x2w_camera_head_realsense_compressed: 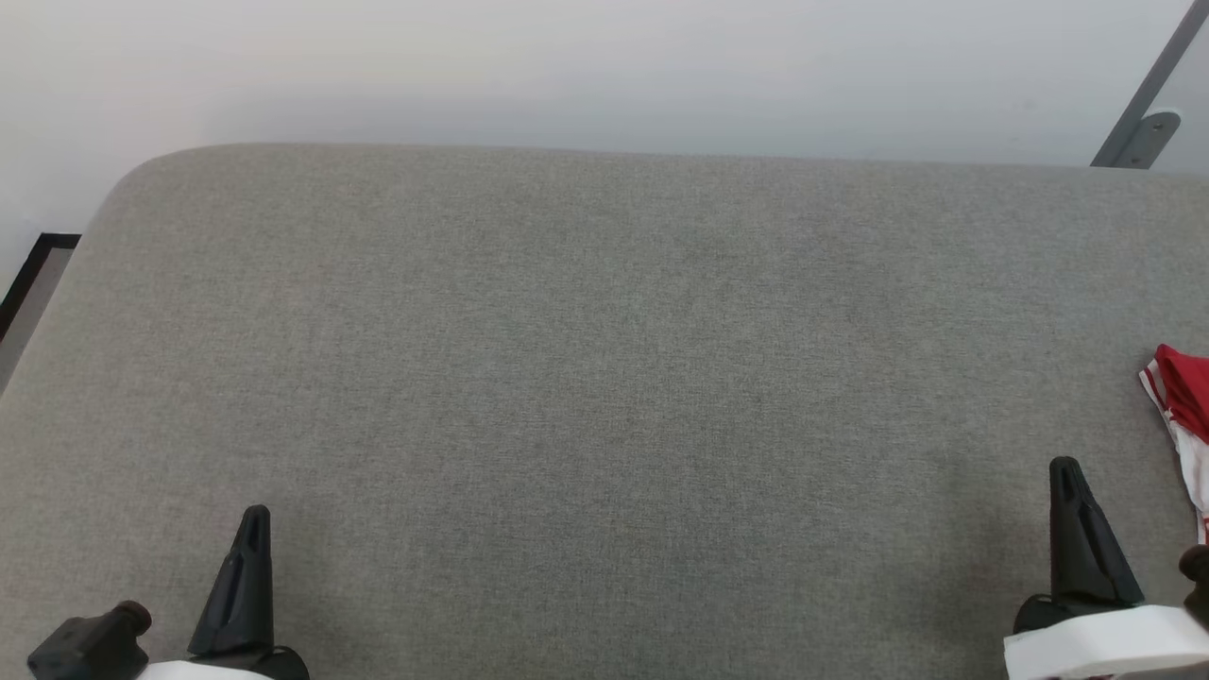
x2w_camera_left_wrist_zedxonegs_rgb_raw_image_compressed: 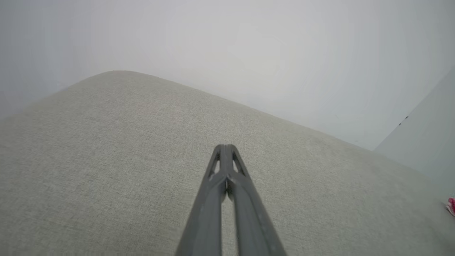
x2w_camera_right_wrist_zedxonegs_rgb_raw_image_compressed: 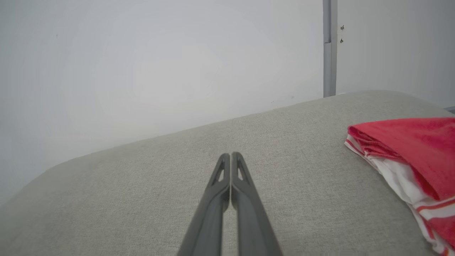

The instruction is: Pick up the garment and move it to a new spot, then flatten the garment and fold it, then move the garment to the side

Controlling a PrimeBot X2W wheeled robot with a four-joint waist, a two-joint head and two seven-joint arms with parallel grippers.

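Off to the right, garment sits on grey cushion
Left gripper, right gripper both pinched closed, empty; I'd keep both shut, clear of the garment.

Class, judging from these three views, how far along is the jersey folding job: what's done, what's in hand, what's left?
Done, apparently: the red-and-white jersey lies layered, seemingly folded, far to the robot's right on the grey fabric surface. In hand: nothing; the left hand and right hand are shut, empty, clear of the jersey. Left: probably nothing more.
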